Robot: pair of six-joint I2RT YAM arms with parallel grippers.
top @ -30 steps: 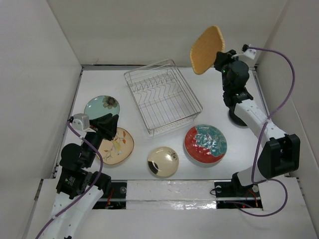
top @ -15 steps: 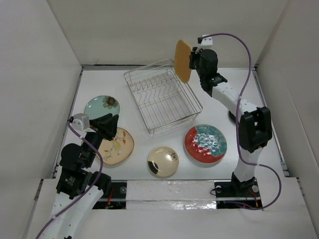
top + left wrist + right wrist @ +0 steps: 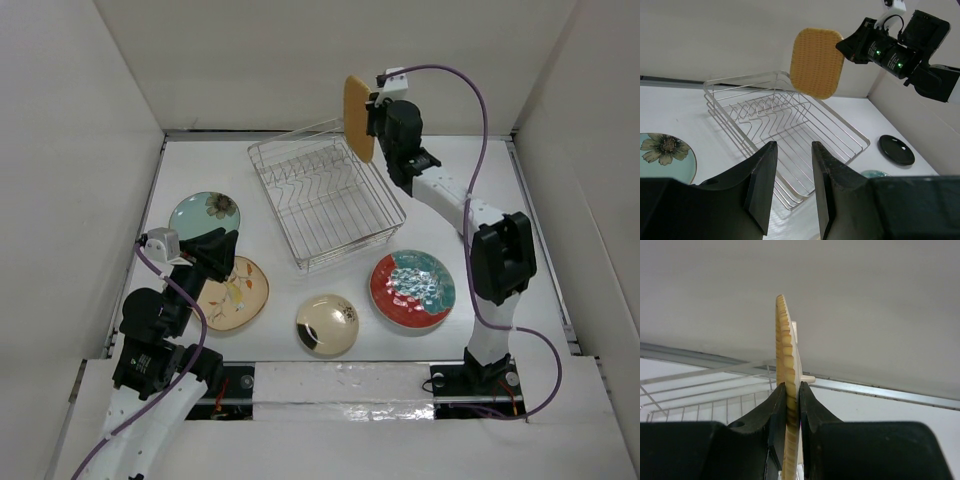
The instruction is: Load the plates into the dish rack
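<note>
Right jaws pinch orange plate; black plate left-wrist-only.

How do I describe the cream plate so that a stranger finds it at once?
Start at the wire dish rack in the middle of the table. On its near side, the cream plate lies between the beige floral plate and the red plate. It is the smallest of these, cream with two dark marks.
</note>
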